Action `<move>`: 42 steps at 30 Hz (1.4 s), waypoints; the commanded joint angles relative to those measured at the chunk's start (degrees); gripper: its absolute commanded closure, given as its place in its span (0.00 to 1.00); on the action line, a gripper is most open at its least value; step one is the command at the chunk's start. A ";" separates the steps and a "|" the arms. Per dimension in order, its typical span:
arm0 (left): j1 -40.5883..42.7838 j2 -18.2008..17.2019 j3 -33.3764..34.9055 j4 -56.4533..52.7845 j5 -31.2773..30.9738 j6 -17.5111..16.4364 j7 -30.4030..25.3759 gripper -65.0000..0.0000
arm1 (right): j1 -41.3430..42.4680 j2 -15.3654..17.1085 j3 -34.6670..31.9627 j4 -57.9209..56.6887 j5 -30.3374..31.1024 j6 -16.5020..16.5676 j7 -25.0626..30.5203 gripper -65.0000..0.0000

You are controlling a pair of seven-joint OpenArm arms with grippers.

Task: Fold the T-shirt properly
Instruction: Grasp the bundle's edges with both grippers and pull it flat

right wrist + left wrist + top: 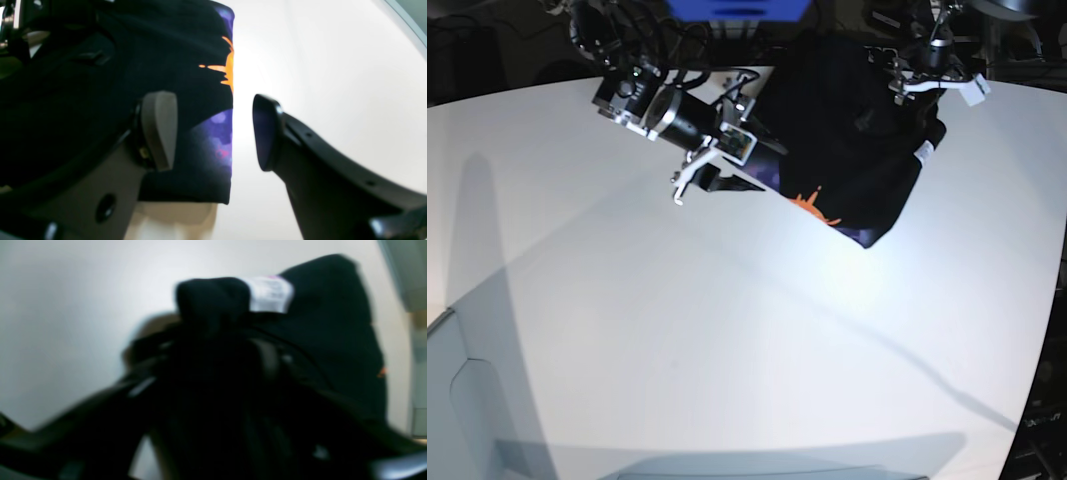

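**Black T-shirt bunched at the far edge of the white table**

The soft black cotton T-shirt (857, 150) with orange print lay folded small at the far side of the white table (727, 350). The right gripper (213, 130) stood released beside the shirt's edge, nothing between its pads. The left gripper (213, 350) was blurred and buried in cloth; it was partly open, but I cannot tell whether it was moving. Light, limp fabric: probably best pinched at a doubled edge or corner.
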 commanded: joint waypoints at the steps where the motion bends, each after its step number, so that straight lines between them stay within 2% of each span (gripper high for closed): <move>1: 1.41 -0.17 -0.27 0.42 1.11 1.67 0.75 0.40 | 0.21 -0.35 0.05 0.97 1.25 0.50 1.63 0.45; 3: 2.11 -0.08 -0.27 2.70 1.11 1.67 0.75 0.27 | 0.21 -0.35 0.05 0.70 1.25 0.50 1.63 0.45; 5: 4.05 0.19 -0.10 5.78 1.02 1.67 0.75 0.18 | 0.30 -0.61 -0.04 -0.70 1.25 0.50 1.63 0.45; 10: 5.81 0.36 -0.18 9.74 1.02 1.67 0.75 0.10 | 2.05 -2.37 0.05 -5.54 1.25 0.50 1.72 0.45; 12: 5.98 0.36 -0.27 9.83 0.93 1.67 0.75 0.10 | 3.11 -2.55 -0.30 -7.65 1.25 0.50 1.72 0.45; 16: 6.77 0.36 -0.36 11.14 0.93 1.67 0.75 0.10 | 5.39 -5.45 0.05 -14.33 1.16 0.42 1.80 0.45; 21: 9.50 0.36 -0.36 13.61 0.75 1.67 0.75 0.10 | 7.68 -5.89 0.14 -19.78 1.16 0.42 2.07 0.45; 28: 14.25 -0.08 -0.36 13.61 -3.55 1.67 0.75 0.10 | 10.23 -5.89 0.14 -23.21 1.16 0.33 2.07 0.45; 34: 11.34 0.10 0.34 12.29 -3.47 1.67 0.84 0.10 | 13.13 -5.98 0.14 -27.52 1.16 0.24 2.16 0.45; 42: 6.42 -0.08 7.02 8.68 -3.29 2.11 0.84 0.10 | 14.36 -6.42 4.97 -27.69 1.16 0.24 2.16 0.45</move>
